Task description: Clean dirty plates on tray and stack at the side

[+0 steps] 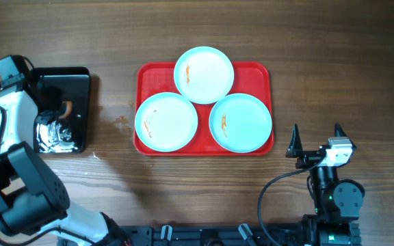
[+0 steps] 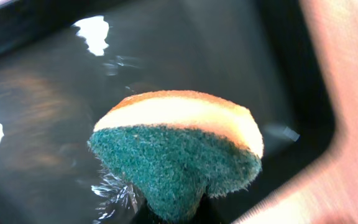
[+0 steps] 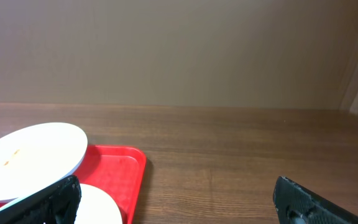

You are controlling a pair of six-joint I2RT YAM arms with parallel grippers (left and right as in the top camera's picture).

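Three plates, one at the back (image 1: 204,74), one at front left (image 1: 166,121) and one at front right (image 1: 241,122), lie on the red tray (image 1: 260,74), the back one overlapping both others. Each bears an orange smear. By this evidence none is cleaned and none is stacked beside the tray, so the whole task is left to do. The left claw (image 1: 59,111) is over the black tray (image 1: 81,78), closed on a green-and-yellow sponge (image 2: 179,149) pinched at its lower edge. The right claw (image 1: 317,137) stands wide and empty, near the red tray's front right corner. The bench (image 1: 334,55) is brown wood grain. A plain tan wall rises behind it.
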